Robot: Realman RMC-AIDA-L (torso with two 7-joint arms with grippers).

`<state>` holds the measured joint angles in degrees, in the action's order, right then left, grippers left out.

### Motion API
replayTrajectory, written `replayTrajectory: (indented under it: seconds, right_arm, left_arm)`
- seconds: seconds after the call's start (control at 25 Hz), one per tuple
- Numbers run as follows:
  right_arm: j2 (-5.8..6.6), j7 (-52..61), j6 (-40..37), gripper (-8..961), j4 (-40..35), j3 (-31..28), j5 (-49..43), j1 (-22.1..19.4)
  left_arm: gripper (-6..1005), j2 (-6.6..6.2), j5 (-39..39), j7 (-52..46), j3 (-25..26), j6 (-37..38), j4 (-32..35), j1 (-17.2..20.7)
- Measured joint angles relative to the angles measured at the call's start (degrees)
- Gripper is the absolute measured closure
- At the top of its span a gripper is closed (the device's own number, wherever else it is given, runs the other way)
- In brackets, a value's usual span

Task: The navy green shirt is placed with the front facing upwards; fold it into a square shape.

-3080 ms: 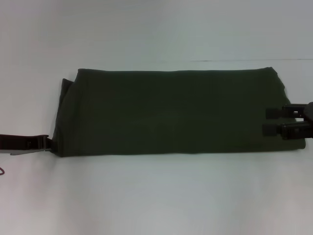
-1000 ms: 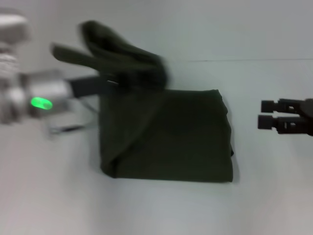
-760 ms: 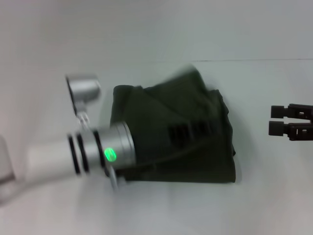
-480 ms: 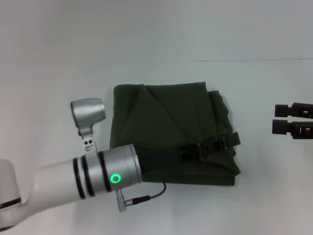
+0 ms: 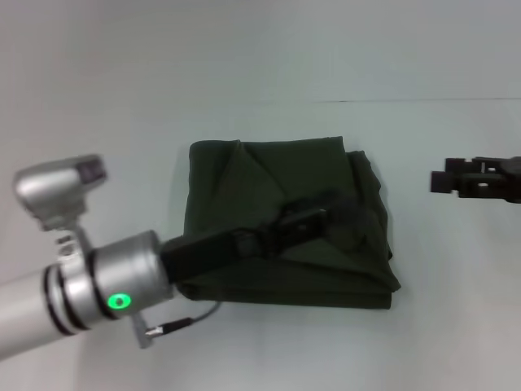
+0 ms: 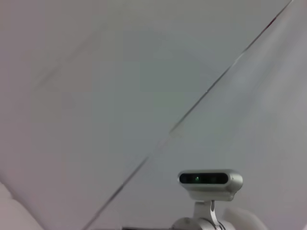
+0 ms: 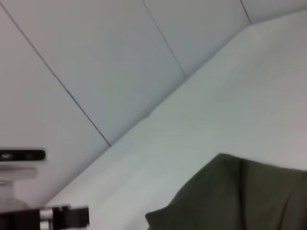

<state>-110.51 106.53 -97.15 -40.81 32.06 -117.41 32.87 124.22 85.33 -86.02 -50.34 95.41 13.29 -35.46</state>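
Note:
The navy green shirt (image 5: 244, 183) lies folded into a rough square in the middle of the white table, plain cloth up, with a diagonal crease on top; its lettering and label are hidden. My left arm reaches across it from the near left, and the left gripper (image 5: 346, 220) is raised over the shirt's right half, blurred. My right gripper (image 5: 440, 181) hovers to the right of the shirt, clear of the cloth. In the right wrist view a corner of the shirt (image 7: 240, 196) shows on the table. The left wrist view shows no shirt.
The white table (image 5: 260, 350) spreads around the shirt, with a wall seam behind. A thin cable (image 5: 183, 319) hangs from my left wrist near the shirt's front edge. My right wrist camera shows in the left wrist view (image 6: 210, 178).
The long folded shirt has been doubled over from the left into a square. My left arm has risen and turned, its gripper now over the shirt's right half. The right gripper has shifted slightly left.

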Motion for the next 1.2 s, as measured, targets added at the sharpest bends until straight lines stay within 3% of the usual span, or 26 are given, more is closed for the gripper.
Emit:
replayTrajectory:
  seconds: [0.12, 0.56, 0.92, 1.2]
  right_arm:
    - [-0.69, 0.6, 2.9, 38, 1.1, 2.7, -0.1, 1.4]
    - [-5.36, -0.3, 15.0, 37, 0.8, 16.7, -0.2, 6.0]
    - [-7.94, 0.2, 21.9, 37, 0.7, 26.4, -0.5, 10.7]
    - [-9.37, 4.6, 26.2, 40, 0.8, 31.7, -6.6, 15.1]
  left_arm:
    - [323, -0.06, 0.0, 0.0, 0.5, 0.4, 5.0, 3.7]
    - [113, -0.65, 8.2, 5.7, 1.1, 0.5, 20.7, 14.3]
    - [114, -0.83, 22.8, 10.1, 6.4, -1.3, 26.1, 16.0]
    - [114, -0.9, 27.8, 8.4, 9.2, -2.7, 29.5, 16.1]
